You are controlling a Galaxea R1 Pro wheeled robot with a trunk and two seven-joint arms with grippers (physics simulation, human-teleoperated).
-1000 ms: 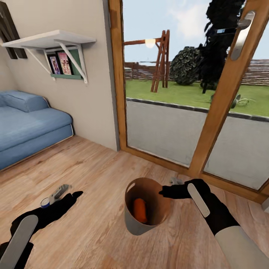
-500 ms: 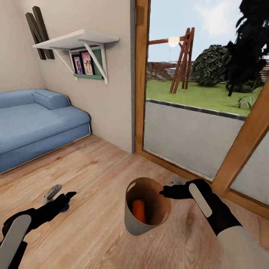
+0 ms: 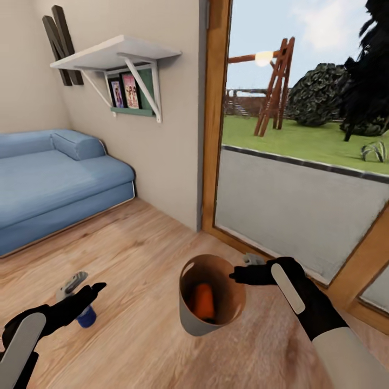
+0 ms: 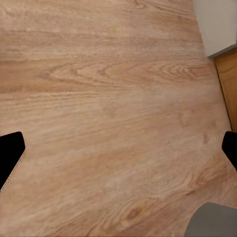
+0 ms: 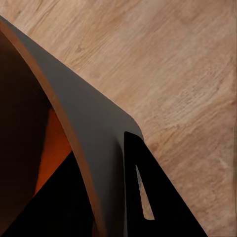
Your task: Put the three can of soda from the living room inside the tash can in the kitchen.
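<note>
The dark grey trash can hangs tilted above the wooden floor, its brown inside facing me. My right gripper is shut on its rim, whose wall runs between the fingers in the right wrist view. One orange soda can lies inside, also seen as an orange patch. My left gripper is open, fingers wide apart with only floor between them. The blue soda can is just below it, free of the fingers. The third can is out of view.
This is the living room: a light blue sofa at the left, a white wall shelf and a dark letter N above it. A wood-framed glass door to the garden stands close ahead and right.
My left gripper has opened and the blue can has dropped out of it, downward. The camera has swung, shifting the room across the view. The right gripper still holds the trash can.
</note>
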